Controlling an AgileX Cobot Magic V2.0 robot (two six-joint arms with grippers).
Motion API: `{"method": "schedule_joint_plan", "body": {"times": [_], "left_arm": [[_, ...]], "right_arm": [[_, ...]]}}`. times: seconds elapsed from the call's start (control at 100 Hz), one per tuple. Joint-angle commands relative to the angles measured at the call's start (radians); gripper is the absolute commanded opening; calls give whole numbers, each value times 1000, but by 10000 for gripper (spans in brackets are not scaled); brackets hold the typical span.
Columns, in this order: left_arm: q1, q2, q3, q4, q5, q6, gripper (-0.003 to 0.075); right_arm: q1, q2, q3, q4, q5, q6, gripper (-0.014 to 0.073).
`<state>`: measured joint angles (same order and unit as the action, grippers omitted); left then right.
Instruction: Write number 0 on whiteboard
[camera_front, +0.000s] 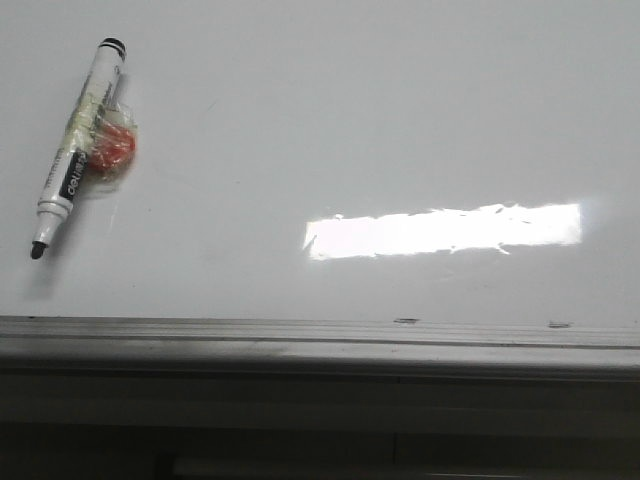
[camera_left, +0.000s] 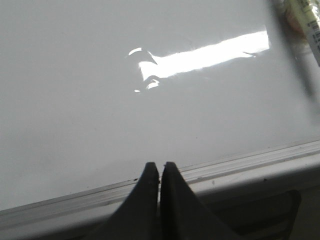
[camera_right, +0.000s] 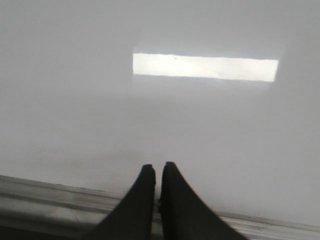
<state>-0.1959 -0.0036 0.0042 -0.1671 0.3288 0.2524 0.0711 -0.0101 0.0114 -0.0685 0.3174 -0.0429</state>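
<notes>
The whiteboard is glossy white, with a grey metal frame rail along its near edge. No number 0 shows on it in any view. A white marker with a black tip lies uncapped at the far left, with tape and an orange lump stuck to its middle; its taped middle also shows in the left wrist view. My left gripper is shut and empty over the rail. My right gripper is shut and empty just past the rail. Neither gripper shows in the front view.
A bright rectangular light reflection lies on the board right of centre. It also shows in the left wrist view and the right wrist view. Below the rail the front view is dark.
</notes>
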Motion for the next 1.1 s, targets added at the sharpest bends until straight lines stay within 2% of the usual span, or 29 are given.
{"method": "schedule_joint_plan", "body": {"times": [0.0, 0.25, 0.43, 0.48, 0.59, 0.66, 0.75, 0.91, 1.09], "left_arm": [[3, -29, 32, -6, -52, -6, -20], [3, -29, 32, -6, -52, -6, -20], [3, -29, 32, -6, -70, -6, -20], [3, -29, 32, -25, -78, -6, -20], [3, -29, 32, -203, -129, -6, -20], [3, -29, 32, -394, -203, -6, -20], [3, -29, 32, -635, -280, -6, -20], [3, -29, 30, -968, -349, -6, -20], [3, -29, 30, -1055, -349, -6, -20]], "right_arm": [[-6, -19, 12, 6, -25, -1, -18], [-6, -19, 12, 6, -39, -1, -18], [-6, -19, 12, 8, -186, -1, -18], [-6, -19, 12, 69, -243, -1, -18], [-6, -19, 12, 264, -354, -1, -18], [-6, -19, 12, 437, -395, 0, -18], [-6, -19, 12, 577, -398, 0, -18], [-6, -19, 6, 693, -409, 0, -19], [-6, -19, -56, 691, -356, 0, -18]]}}
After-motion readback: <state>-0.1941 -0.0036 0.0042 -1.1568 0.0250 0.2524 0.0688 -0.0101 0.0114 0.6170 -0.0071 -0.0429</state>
